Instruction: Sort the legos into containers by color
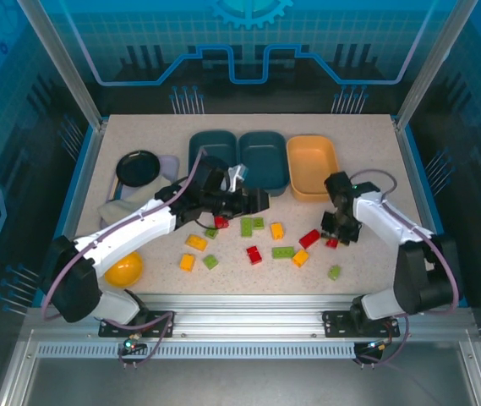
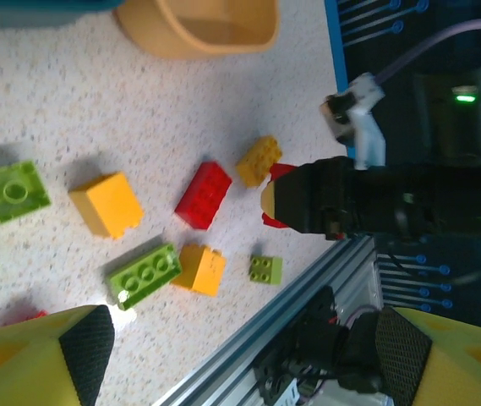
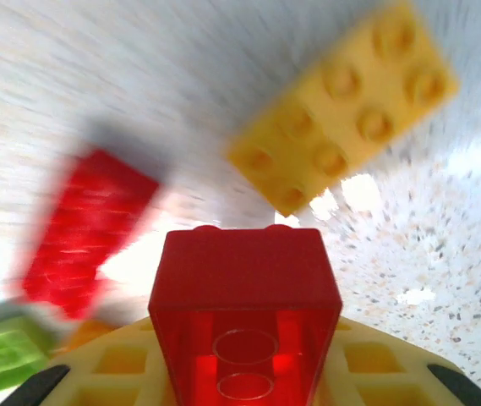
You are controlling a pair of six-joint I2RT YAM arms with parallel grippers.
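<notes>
Legos [image 1: 246, 226] | nearly all seen scattered on table [image 1: 367, 152]; containers [image 1: 312, 165] seen empty | red lego [image 3: 244, 279] clamped by right gripper [image 1: 334, 240]; left gripper [image 1: 255, 201] held wide, nothing gripped

three containers [image 1: 264, 134] stand side by side along the far edge of the table [image 1: 367, 144], a dish [image 1: 137, 167] left of them, the legos [image 1: 254, 254] strewn before them – one lego [image 3: 244, 279] between the fingers of the right gripper [image 1: 334, 240].

The red lego [image 3: 244, 288] is noted as glossy, semi-translucent plastic; other legos [image 2: 204, 194] smooth plastic w/ sheen; table [image 1: 367, 144] matt & speckled; front rail [image 1: 248, 304] brushed metal.
</notes>
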